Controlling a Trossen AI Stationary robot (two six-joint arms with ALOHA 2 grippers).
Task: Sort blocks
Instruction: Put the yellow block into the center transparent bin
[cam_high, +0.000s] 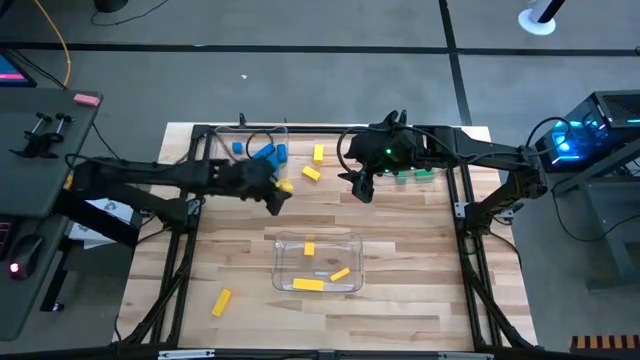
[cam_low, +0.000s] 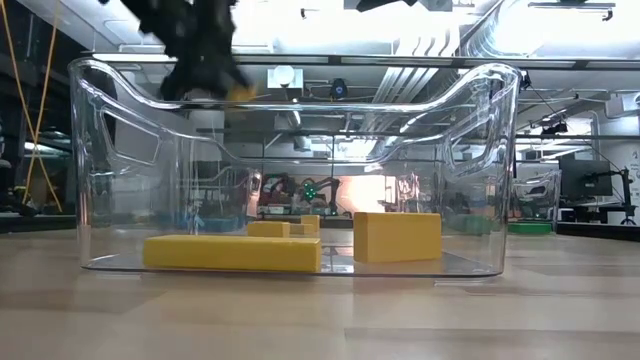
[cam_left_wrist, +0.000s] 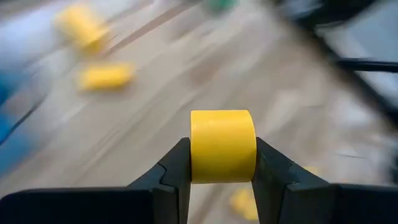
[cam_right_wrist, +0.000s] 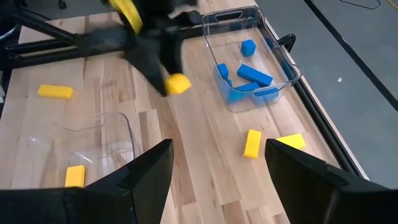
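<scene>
Yellow is the colour in play: from above, the left tool (cam_high: 281, 190) holds a small yellow block (cam_high: 286, 187) above the worktop (cam_high: 400, 290), up and to the left of the clear bin (cam_high: 318, 266) that sits at the worktop's middle. That bin lies below and a little to the right of the held block, so I judge the carry must run down the picture toward it, and the left arm is the nearer one. The clear bin already has three yellow blocks (cam_high: 308, 284) in it. A second bin (cam_high: 258, 150) at the far edge holds blue blocks. Loose yellow pieces lie beyond the clear bin, and one yellow bar (cam_high: 221, 302) lies to its lower left. The right tool (cam_high: 362, 186) hangs above the worktop up and to the right of the clear bin, with green blocks (cam_high: 412, 175) just beyond it.

At worktop level, the clear bin fills the view, a long yellow bar flat in front and a squarer block beside it; the left tool shows high above the bin's left wall.

The left wrist shows the fingers (cam_left_wrist: 169, 177) clamped on the block's two sides.

The right wrist shows its own fingers (cam_right_wrist: 149, 168) spread wide, empty
</scene>
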